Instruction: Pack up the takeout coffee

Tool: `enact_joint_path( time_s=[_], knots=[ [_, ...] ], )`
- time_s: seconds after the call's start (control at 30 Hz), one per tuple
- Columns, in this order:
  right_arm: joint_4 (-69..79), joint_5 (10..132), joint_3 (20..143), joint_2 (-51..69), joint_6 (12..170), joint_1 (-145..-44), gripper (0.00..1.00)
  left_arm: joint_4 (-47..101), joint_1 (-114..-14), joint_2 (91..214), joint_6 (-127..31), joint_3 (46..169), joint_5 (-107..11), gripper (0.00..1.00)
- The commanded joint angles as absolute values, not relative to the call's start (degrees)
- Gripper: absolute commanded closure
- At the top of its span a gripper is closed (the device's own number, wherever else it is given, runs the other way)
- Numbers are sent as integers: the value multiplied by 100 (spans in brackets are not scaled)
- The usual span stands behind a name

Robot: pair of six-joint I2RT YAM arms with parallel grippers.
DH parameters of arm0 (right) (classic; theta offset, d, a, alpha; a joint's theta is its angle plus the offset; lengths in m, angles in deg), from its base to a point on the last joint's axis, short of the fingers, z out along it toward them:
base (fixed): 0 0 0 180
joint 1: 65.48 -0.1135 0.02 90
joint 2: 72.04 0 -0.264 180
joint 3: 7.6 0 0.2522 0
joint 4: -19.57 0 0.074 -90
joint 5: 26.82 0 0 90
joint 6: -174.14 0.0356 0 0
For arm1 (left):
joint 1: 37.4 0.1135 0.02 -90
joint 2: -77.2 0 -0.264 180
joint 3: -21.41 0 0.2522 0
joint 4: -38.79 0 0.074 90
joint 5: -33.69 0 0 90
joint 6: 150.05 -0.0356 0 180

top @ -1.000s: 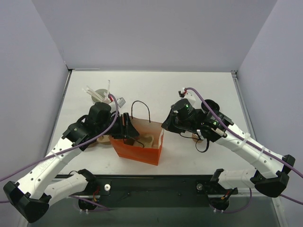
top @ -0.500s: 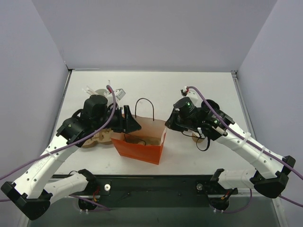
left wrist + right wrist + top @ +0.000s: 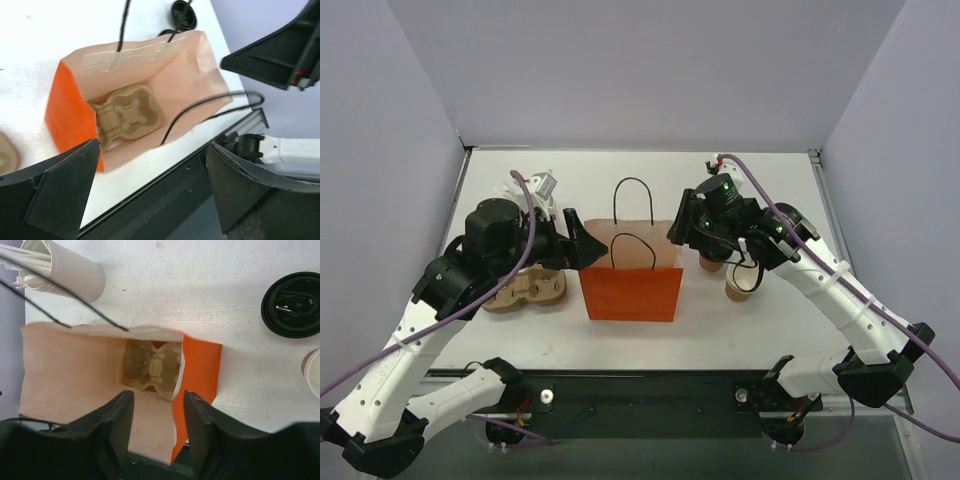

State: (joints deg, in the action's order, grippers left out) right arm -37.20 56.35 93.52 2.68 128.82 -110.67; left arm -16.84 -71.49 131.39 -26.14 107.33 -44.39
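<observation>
coffee cup [image 3: 292, 305]: tan paper with the black lid on, upright on the white table [image 3: 760, 190]. it is outside the orange bag [image 3: 631, 292], near the bag's right side. the right wrist view shows only the lid from above. in the top view the right arm covers most of it. neither claw touches it.

lidless cup [image 3: 740, 284]: same tan paper, open top. it stands just beside the coffee cup, further right and closer to the arm bases.

orange bag: upright near the middle of the table, mouth open, both black handles [image 3: 633, 200] standing up. a cardboard cup carrier [image 3: 127, 112] lies flat on the bottom of the bag, and we see it from both wrist views.

right claw [image 3: 159, 397]: over the right end of the bag mouth, fingers parted. the bag's orange end wall runs through the gap between them. we see no pinch on it, so we note the claw as released and holding nothing.

left claw [image 3: 152, 147]: at the bag's upper left edge, looking down into the mouth. its fingers are spread wide and nothing is between them, so it is released.

second carrier [image 3: 525, 290]: on the table left of the bag, partly under the left arm.

cup of stirrers [image 3: 70, 270]: white, taller, on the table beyond the bag's far left corner.
</observation>
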Motion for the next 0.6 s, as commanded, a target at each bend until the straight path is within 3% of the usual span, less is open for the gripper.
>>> enact_joint_path(
  time_s=[0.0,0.2,0.37,0.5,0.57],
  knots=[
    [-4331,5940,9985,267,12659,-11030,52,-2076,-7115,12879,-3068,10996,-5349,3],
    [-4763,6064,9714,284,12712,-11162,52,-2735,-7071,13194,-3253,11075,-5763,3],
    [-4825,5923,9783,539,12545,-11162,53,-2367,-7063,13388,-3535,10839,-5631,5],
    [-4939,5528,9950,942,12255,-11162,58,-1752,-7063,13520,-3719,10478,-5192,26],
    [-4956,5378,10099,1092,12045,-11136,66,-1681,-7063,13695,-3790,10556,-5121,43]
  ],
)
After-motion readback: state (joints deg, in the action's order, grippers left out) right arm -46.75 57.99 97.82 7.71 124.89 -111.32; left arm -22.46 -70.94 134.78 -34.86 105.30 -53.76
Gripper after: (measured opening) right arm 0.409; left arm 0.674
